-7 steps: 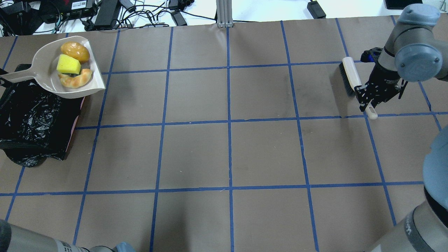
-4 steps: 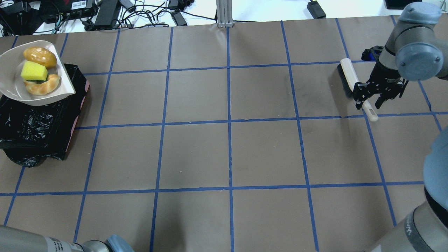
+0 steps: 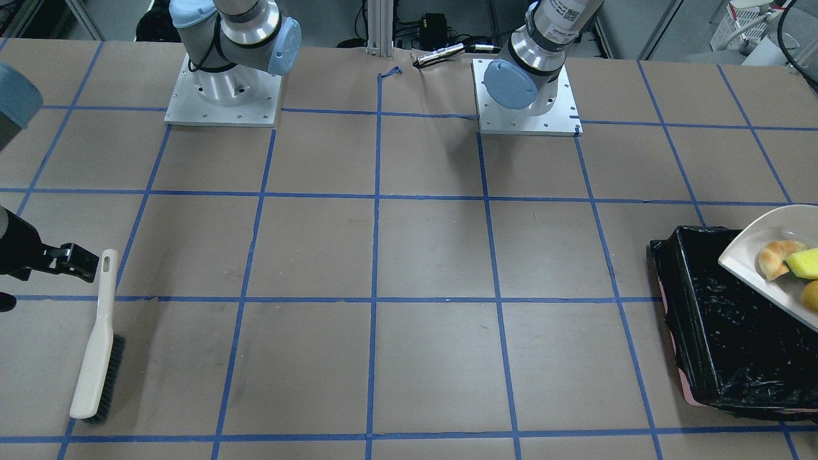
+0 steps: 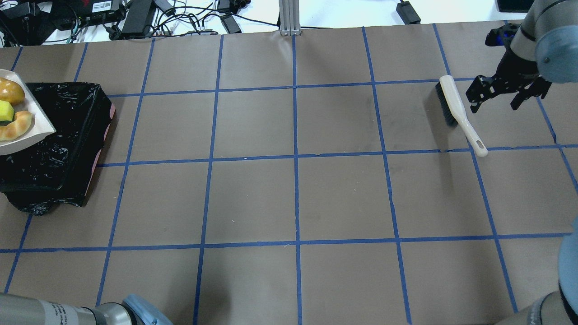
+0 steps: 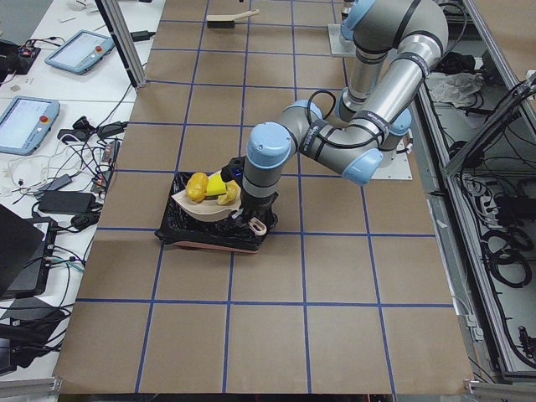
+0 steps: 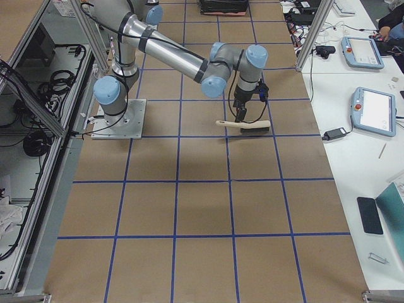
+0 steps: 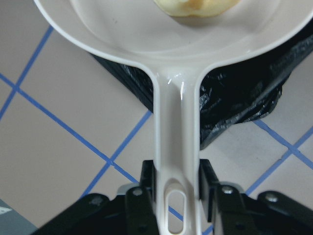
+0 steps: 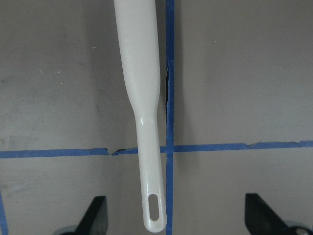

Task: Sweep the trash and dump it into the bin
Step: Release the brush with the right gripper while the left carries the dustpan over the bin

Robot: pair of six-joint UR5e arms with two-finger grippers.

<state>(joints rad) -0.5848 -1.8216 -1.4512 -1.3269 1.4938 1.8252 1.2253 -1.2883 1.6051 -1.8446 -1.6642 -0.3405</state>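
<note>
The trash lies in the dustpan over the bin at the counter's left edge, left fingers clamped on its handle, right fingers spread above the brush; the dump step looks underway, needing a tilt next.

No text was legible anywhere. A white label on a black box among the far-left cables had print too small to read. A code sticker on the left arm and tiny print on its near sleeve were also unreadable.
</note>
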